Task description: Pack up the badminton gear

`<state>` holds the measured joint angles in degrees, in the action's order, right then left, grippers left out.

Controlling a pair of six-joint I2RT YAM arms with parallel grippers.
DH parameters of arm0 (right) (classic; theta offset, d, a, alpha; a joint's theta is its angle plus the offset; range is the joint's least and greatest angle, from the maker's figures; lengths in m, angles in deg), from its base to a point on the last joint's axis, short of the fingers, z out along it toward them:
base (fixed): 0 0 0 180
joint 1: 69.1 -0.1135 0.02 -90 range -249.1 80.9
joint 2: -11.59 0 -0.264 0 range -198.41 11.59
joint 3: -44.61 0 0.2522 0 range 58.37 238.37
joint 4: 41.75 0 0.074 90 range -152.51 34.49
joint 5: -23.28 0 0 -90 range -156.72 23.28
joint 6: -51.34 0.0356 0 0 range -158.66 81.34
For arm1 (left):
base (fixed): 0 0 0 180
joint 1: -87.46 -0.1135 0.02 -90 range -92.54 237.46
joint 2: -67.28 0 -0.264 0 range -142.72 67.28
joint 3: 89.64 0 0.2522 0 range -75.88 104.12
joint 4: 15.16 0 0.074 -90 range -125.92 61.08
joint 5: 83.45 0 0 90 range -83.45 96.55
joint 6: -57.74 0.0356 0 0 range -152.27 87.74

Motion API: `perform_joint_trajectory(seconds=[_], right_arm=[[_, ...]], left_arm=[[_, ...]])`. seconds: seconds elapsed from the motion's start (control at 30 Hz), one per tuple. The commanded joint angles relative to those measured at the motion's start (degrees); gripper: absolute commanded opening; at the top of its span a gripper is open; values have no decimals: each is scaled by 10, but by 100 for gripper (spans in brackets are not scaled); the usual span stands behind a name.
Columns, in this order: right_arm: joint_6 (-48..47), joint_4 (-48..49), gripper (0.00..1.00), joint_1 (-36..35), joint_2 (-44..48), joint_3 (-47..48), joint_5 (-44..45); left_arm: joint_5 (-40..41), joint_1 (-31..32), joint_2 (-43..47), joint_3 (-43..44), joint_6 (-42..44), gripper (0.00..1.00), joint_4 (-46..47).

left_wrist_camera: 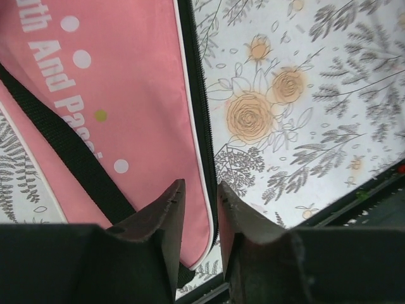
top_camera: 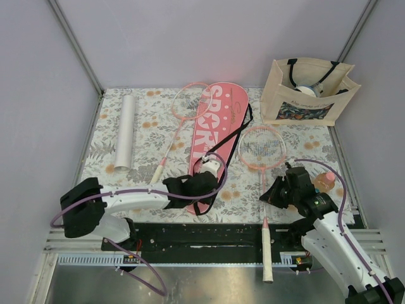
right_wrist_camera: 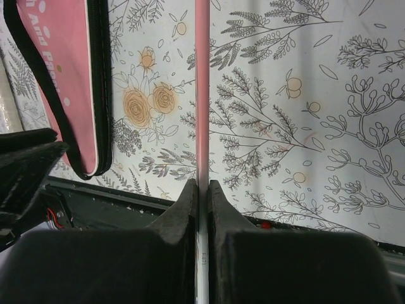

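Observation:
The pink "SPORT" racket cover (top_camera: 215,126) lies flat mid-table with its black strap (left_wrist_camera: 63,136) across it. My left gripper (top_camera: 202,180) hovers over the cover's near end, open by a narrow gap (left_wrist_camera: 200,187); the cover's zipped edge (left_wrist_camera: 197,95) runs under that gap. One pink racket (top_camera: 190,101) lies left of the cover, partly over it. The second racket (top_camera: 261,147) lies to the right, its white handle (top_camera: 267,253) reaching past the table's near edge. My right gripper (right_wrist_camera: 202,185) is shut on its thin shaft (right_wrist_camera: 202,95). A white tube (top_camera: 126,130) lies at the far left.
A beige tote bag (top_camera: 307,95) with black straps stands at the back right corner. A small peach bottle (top_camera: 324,182) lies just right of my right arm. The floral cloth (top_camera: 158,136) covers the table; a black rail (top_camera: 209,237) runs along its near edge.

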<state>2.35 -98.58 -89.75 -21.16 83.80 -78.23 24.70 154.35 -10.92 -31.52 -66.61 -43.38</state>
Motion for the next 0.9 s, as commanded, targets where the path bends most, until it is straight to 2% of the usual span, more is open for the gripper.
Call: perform_joint_trajectory(seconds=[0.0, 0.2, 0.37, 0.47, 0.57, 0.63, 0.7, 0.73, 0.87], right_arm=[[6, 41, 0, -4, 1, 1, -6], [5, 43, 0, -4, 4, -4, -9], [6, 49, 0, -5, 5, -9, -11], [6, 53, 0, -4, 2, -11, -11], [6, 55, 0, -4, 2, -11, -11], [6, 55, 0, -4, 4, -11, -12], [5, 52, 0, -5, 6, -12, -10], [3, 53, 0, -5, 8, -12, -8], [4, 52, 0, -4, 10, -13, -11]], left_arm=[[5, 2, -56, 29, 20, 34, 12], [0, 3, -111, 58, 38, 48, 11], [13, 4, -133, 68, 46, 55, 8], [28, 5, -149, 75, 47, 55, 1], [35, 6, -164, 78, 50, 45, 0], [34, 6, -167, 77, 48, 33, -1], [39, 6, -165, 75, 43, 8, -5], [40, 6, -163, 72, 43, 0, -4], [42, 6, -132, 66, 38, 0, -13]])
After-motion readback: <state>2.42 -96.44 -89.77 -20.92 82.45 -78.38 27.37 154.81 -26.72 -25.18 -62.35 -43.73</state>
